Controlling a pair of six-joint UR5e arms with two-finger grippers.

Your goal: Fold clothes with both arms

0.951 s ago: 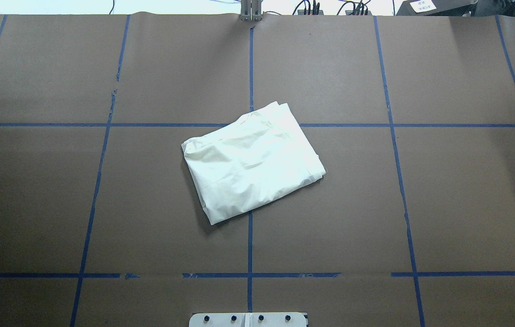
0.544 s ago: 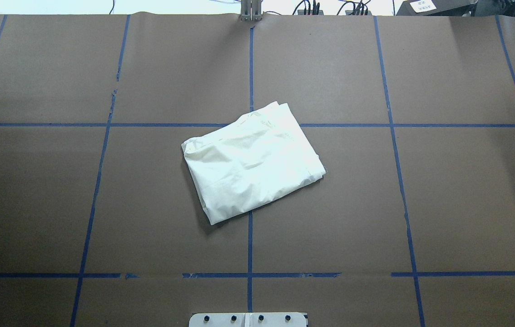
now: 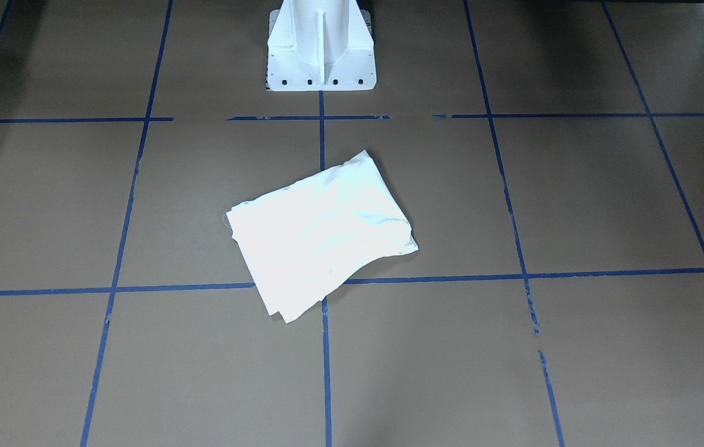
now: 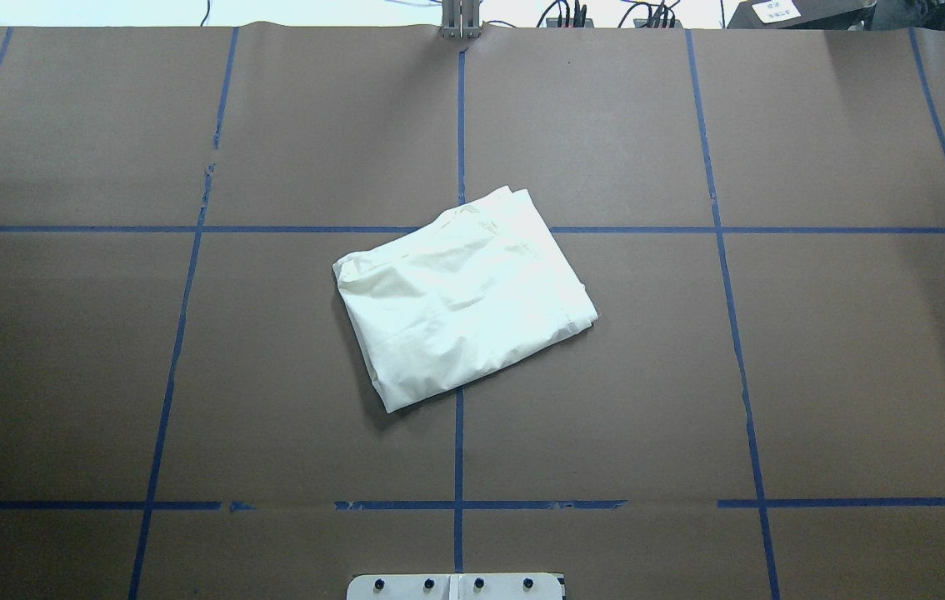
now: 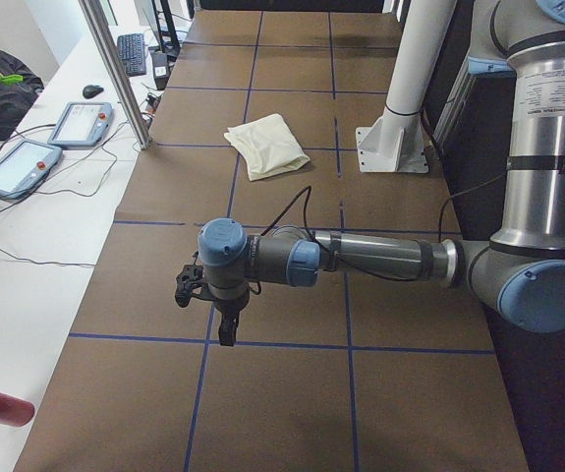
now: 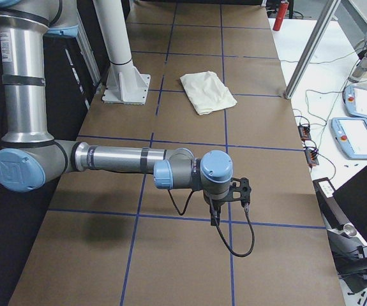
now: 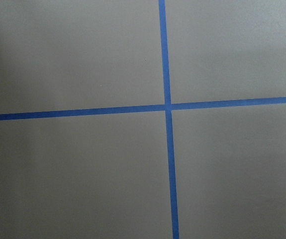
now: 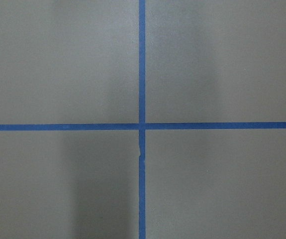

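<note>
The cream-white shirt lies folded into a tilted rectangle at the table's middle, plain side up; its print is hidden. It also shows in the front view, the left side view and the right side view. Neither arm is in the overhead or front view. My left gripper hangs over the table's left end, far from the shirt. My right gripper hangs over the right end, also far away. I cannot tell whether either is open or shut. Both wrist views show only brown table and blue tape.
The white pedestal base stands at the robot's edge of the table. Blue tape lines grid the brown surface. Teach pendants and cables lie on the white bench beyond the far edge, with a metal post.
</note>
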